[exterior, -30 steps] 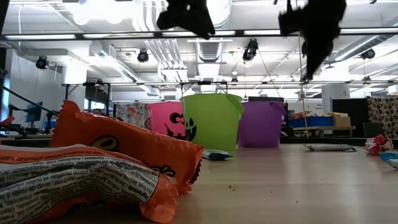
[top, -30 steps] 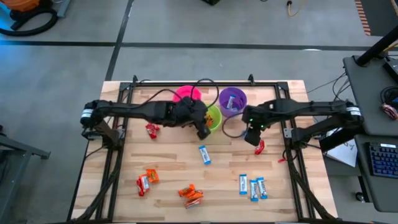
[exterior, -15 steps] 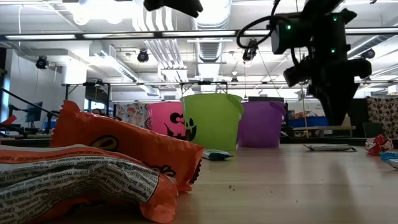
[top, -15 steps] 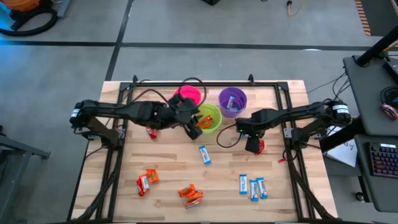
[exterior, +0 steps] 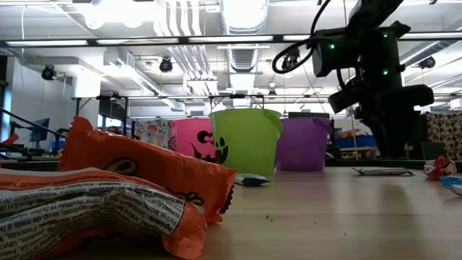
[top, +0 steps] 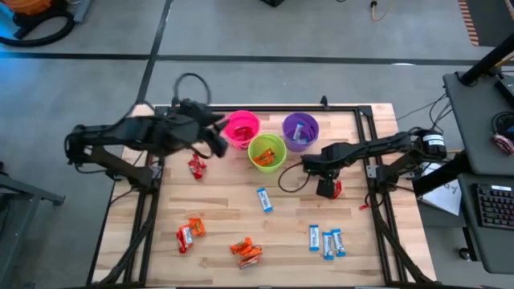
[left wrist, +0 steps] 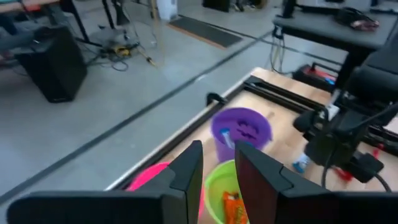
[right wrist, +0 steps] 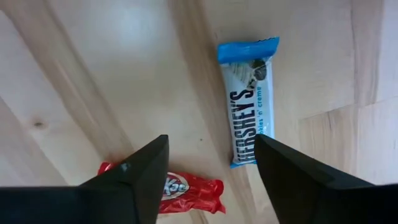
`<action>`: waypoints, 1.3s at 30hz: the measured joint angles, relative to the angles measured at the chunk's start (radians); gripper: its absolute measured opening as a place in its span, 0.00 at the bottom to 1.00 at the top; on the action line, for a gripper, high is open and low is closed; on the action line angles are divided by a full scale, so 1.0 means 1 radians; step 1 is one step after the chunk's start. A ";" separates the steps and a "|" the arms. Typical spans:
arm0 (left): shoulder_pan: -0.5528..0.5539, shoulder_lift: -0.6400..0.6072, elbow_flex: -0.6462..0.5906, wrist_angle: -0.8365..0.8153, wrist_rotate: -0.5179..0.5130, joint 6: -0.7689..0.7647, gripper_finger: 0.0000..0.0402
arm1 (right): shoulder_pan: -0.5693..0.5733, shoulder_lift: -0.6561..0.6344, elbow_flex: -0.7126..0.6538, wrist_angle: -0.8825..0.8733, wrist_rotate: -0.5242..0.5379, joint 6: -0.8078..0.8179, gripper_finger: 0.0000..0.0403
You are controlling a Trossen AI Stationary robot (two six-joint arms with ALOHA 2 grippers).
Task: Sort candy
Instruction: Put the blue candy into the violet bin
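Candy lies scattered over my desk (top: 217,217). Nearest the front edge I count two orange bars (top: 246,251), two orange-and-red pieces (top: 189,232) to their left, and three blue-and-white bars (top: 325,241) to their right, with bare wood between the groups. Mid-desk sits one more blue-and-white bar (top: 263,199), well apart from the rest, with room all round it. A red piece (top: 195,166) lies near the left rail.

My right hand (top: 325,189) is low over the desk, fingers spread and released, straddling a red KitKat (right wrist: 186,190); a blue-and-white Hershey's bar (right wrist: 247,102) shows just beyond it. Those fingers have widened since a second ago, and the arm has come down.

Farther back stand three cups: pink (top: 242,128), green (top: 267,152) and purple (top: 300,131). The green one holds an orange candy (left wrist: 232,205).

My left hand (top: 217,141) has withdrawn from over the green cup to the pink cup's left, near the back-left edge. Its fingers (left wrist: 186,171) stand narrowly apart, and I see nothing between them.
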State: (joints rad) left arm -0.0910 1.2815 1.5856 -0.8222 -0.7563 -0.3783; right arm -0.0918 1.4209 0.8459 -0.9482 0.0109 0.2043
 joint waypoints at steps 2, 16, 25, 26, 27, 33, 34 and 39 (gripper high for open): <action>0.000 -0.035 0.000 -0.030 -0.028 0.000 0.19 | -0.003 0.004 -0.003 0.005 0.010 0.002 0.60; 0.000 -0.180 0.000 -0.169 -0.132 0.033 0.19 | -0.009 0.073 -0.102 0.085 0.084 -0.005 0.57; 0.001 -0.191 0.000 -0.170 -0.154 0.082 0.19 | -0.012 0.120 -0.102 0.115 0.018 -0.047 0.34; 0.001 -0.191 0.000 -0.170 -0.154 0.082 0.19 | -0.012 0.126 -0.102 0.120 0.017 -0.049 0.29; 0.001 -0.191 0.000 -0.171 -0.154 0.082 0.19 | -0.012 0.133 -0.102 0.127 0.013 -0.054 0.24; 0.001 -0.191 0.000 -0.170 -0.154 0.082 0.19 | -0.013 0.119 -0.090 0.129 -0.019 -0.072 0.04; 0.001 -0.191 0.000 -0.170 -0.154 0.082 0.19 | -0.014 0.106 -0.082 0.121 -0.021 -0.072 0.03; 0.001 -0.185 0.000 -0.170 -0.153 0.082 0.19 | -0.014 0.017 -0.046 0.064 -0.072 -0.069 0.02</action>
State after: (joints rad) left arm -0.0898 1.0967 1.5852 -0.9924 -0.9096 -0.2965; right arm -0.1055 1.4381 0.7999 -0.8847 -0.0614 0.1356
